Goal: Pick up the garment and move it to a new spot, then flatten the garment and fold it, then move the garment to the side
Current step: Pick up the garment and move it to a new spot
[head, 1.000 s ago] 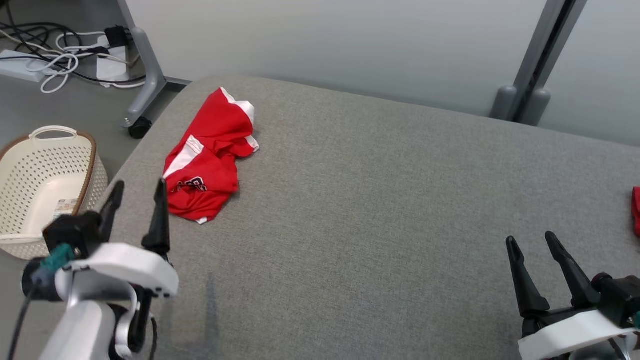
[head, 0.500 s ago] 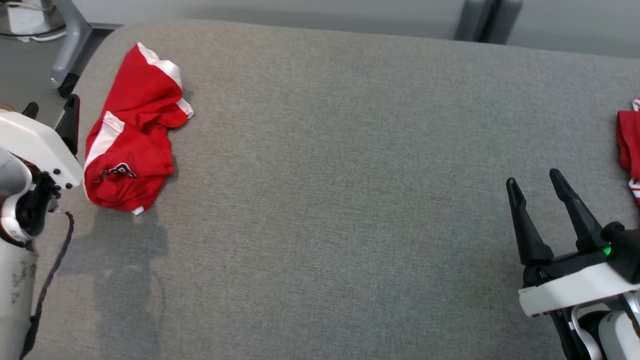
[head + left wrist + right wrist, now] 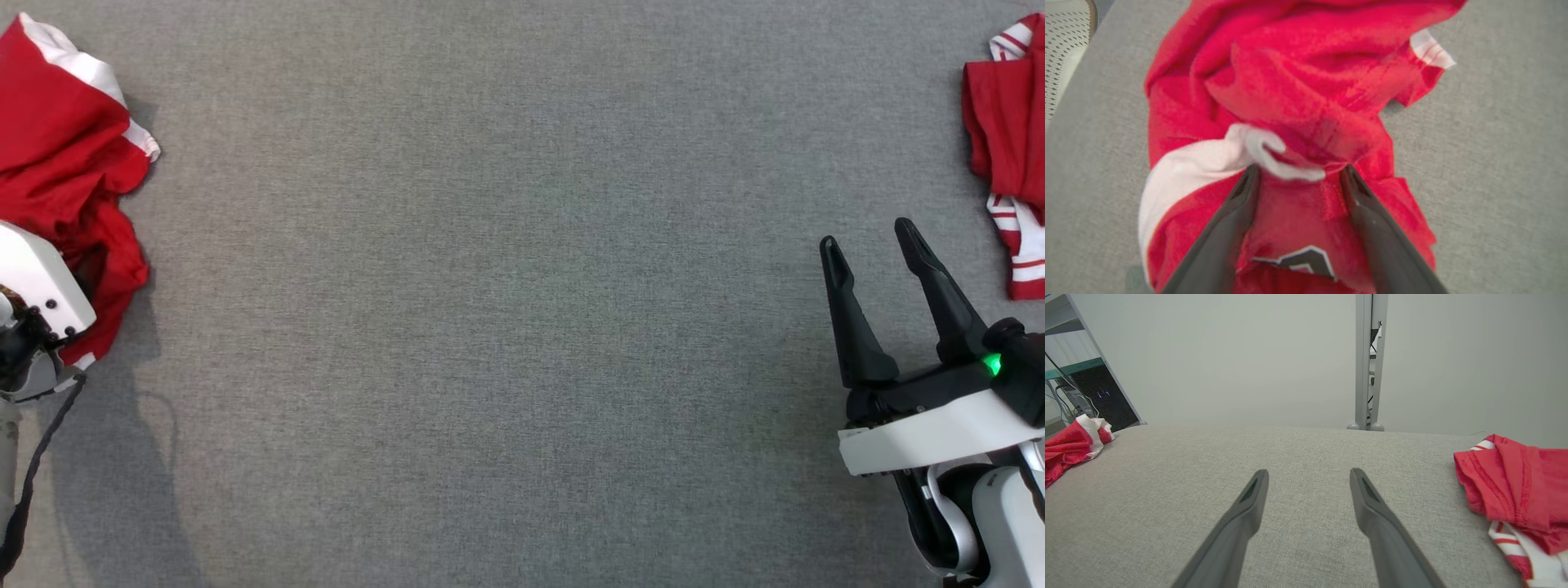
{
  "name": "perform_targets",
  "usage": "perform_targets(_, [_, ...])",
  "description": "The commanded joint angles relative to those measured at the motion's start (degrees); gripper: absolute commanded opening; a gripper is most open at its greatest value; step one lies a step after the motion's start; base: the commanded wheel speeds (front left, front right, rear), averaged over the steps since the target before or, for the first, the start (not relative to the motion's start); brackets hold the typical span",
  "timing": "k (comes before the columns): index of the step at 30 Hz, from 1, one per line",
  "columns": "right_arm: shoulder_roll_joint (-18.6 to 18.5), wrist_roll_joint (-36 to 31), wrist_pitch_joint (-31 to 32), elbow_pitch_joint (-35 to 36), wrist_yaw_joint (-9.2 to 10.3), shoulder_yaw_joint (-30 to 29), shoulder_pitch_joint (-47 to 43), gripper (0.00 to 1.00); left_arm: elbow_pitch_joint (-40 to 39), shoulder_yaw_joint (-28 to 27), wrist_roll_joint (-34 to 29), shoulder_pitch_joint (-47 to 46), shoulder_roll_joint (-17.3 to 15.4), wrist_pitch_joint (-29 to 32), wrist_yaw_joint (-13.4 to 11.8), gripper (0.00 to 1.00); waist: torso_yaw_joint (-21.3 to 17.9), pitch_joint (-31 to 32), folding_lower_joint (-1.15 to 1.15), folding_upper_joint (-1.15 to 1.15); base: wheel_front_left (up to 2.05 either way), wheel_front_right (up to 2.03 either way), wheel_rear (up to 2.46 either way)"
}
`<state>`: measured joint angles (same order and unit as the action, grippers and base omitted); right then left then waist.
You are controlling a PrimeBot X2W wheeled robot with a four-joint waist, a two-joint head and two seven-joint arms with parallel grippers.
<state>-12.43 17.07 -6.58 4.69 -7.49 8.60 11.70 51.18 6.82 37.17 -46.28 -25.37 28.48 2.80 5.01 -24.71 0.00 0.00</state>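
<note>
A crumpled red garment [image 3: 65, 163] with white bands lies at the left edge of the grey padded table [image 3: 506, 327]. In the left wrist view the garment [image 3: 1298, 81] lies spread under my left gripper [image 3: 1298, 175], which is open with its fingers on either side of a white-edged fold. The head view holds that arm's white wrist housing [image 3: 33, 278] over the garment's near part, with the fingers hidden. My right gripper [image 3: 865, 233] is open and empty above bare table at the right, also in its own view [image 3: 1308, 471]. The garment [image 3: 1065, 447] lies far off to its left.
A second red garment with red-and-white stripes [image 3: 1008, 139] lies at the table's right edge, near the right gripper [image 3: 1519, 494]. A cream perforated basket [image 3: 1065, 41] stands off the table's left side. A grey post [image 3: 1370, 359] rises behind the table.
The head camera has tilted down, so the whole picture shifted. My left arm has moved from beside the garment to over it. The right gripper stays open.
</note>
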Motion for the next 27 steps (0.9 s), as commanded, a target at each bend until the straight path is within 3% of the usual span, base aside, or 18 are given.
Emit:
perform_targets(1, [0.0,-0.4,-0.6,-0.3,-0.02,0.0,0.7,1.00,3.0,0.5,0.5,-0.6,0.2,1.0,0.7,1.00,-1.2,-0.9,0.00,0.00,0.00,0.00,0.00])
perform_targets(4, [0.1,-0.4,-0.7,-0.5,-0.03,0.1,0.7,1.00,5.0,0.7,0.6,-0.2,0.6,0.6,1.0,1.00,-1.4,-0.7,0.00,0.00,0.00,0.00,0.00])
perform_targets(5, [0.1,-0.3,-0.6,-0.6,-0.02,0.0,0.7,1.00,5.9,0.8,0.7,-0.3,0.8,0.3,1.2,0.82,-1.4,-0.5,0.00,0.00,0.00,0.00,0.00])
perform_targets(7, [0.1,-0.3,-0.7,-0.9,-0.03,-0.2,0.5,1.00,7.1,1.1,0.6,-0.7,1.0,-0.6,1.6,0.00,-1.2,0.1,0.00,0.00,0.00,0.00,0.00])
perform_targets(18, [0.2,0.8,-1.8,-3.0,-0.03,0.6,-1.6,1.00,6.3,4.7,-2.5,-3.1,-0.4,-10.7,4.1,0.00,-0.4,7.3,0.00,0.00,0.00,0.00,0.00])
perform_targets(27, [1.0,2.3,-3.1,-5.0,-0.03,0.3,-4.8,1.00,-2.7,10.2,-2.5,-1.7,0.1,-10.5,4.7,0.00,-1.8,15.0,0.00,0.00,0.00,0.00,0.00])
